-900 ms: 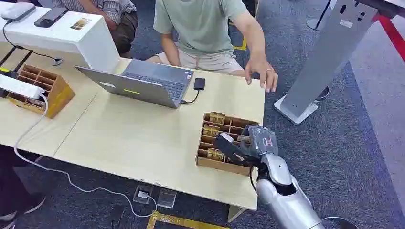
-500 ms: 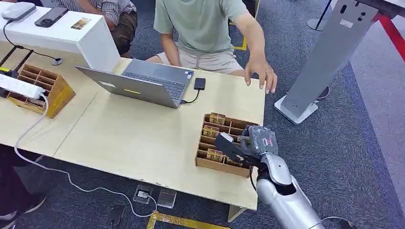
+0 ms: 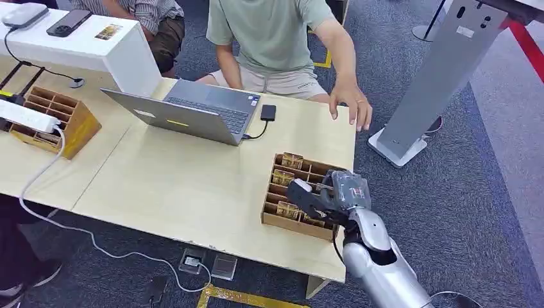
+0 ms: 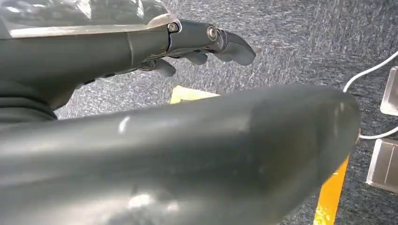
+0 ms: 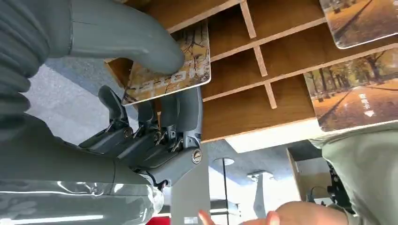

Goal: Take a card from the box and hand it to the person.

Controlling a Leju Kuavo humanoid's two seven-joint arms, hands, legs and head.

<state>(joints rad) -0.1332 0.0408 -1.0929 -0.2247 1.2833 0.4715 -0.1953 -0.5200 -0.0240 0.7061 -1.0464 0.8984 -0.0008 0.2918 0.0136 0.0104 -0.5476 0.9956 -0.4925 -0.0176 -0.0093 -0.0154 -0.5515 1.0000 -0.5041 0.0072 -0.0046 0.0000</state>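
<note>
Pinching a card (image 5: 171, 65) between thumb and fingers, the right hand (image 5: 141, 108) shows its grip close-up; from the head view it sits over the box (image 3: 282, 221), whose compartments hold more cards. The left hand (image 4: 187, 47) hangs over carpet, fingers loosely curled, holding nothing.

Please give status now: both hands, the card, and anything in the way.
Right hand pinches autumn-print card over wooden divided box. Left hand hangs empty above carpet. Person's hand rests on table edge; path clear.

Wooden divider box (image 3: 301, 196) sits near table's right edge. Autumn-trees card (image 5: 171, 63) pinched in right hand (image 3: 327, 196) over a compartment; more cards in other slots.
</note>
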